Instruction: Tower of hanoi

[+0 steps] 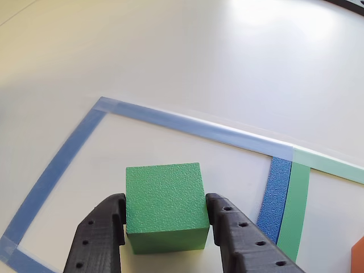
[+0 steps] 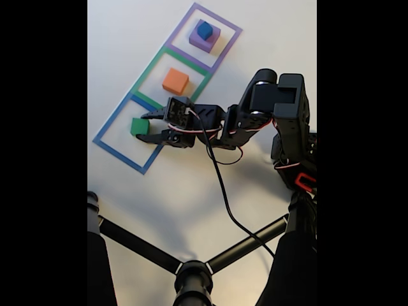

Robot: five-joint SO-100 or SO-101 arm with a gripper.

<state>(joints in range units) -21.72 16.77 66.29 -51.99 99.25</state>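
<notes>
Here, read from left to right in the fixed view, a row of three taped squares is laid out on the white table (image 2: 191,185), running from about 7 o'clock up toward 1 o'clock, presumably to serve as the three pegs of the puzzle. In the blue square (image 2: 105,145), nearest the left edge, the green block (image 2: 139,126) is found, and it is flanked on both sides by the black fingers of the gripper (image 2: 144,125), which reaches in from the 3 o'clock side on the arm (image 2: 268,102). Further up the row, an orange block (image 2: 175,81) is set alone in the green square (image 2: 148,65), and beyond it, at about 1 o'clock, a small blue block (image 2: 204,29) is stacked on a larger purple block (image 2: 203,42) inside the purple square (image 2: 226,23), as a smaller piece is placed on a bigger one under the rules. In the other view, the green block (image 1: 165,206) is seen at 6 o'clock between the two fingers, with the gripper (image 1: 165,219) narrowed until each finger lies against a side face; whether the block is actually squeezed or only touched cannot be told. The block appears to rest on the table inside the blue tape outline (image 1: 51,176). To its right, the blue and green strips (image 1: 287,199) are seen side by side, marking the border with the next square, and a corner of the orange block (image 1: 358,256) is glimpsed at 4 o'clock. It is judged that the block is being either gripped for lifting or set down here.
</notes>
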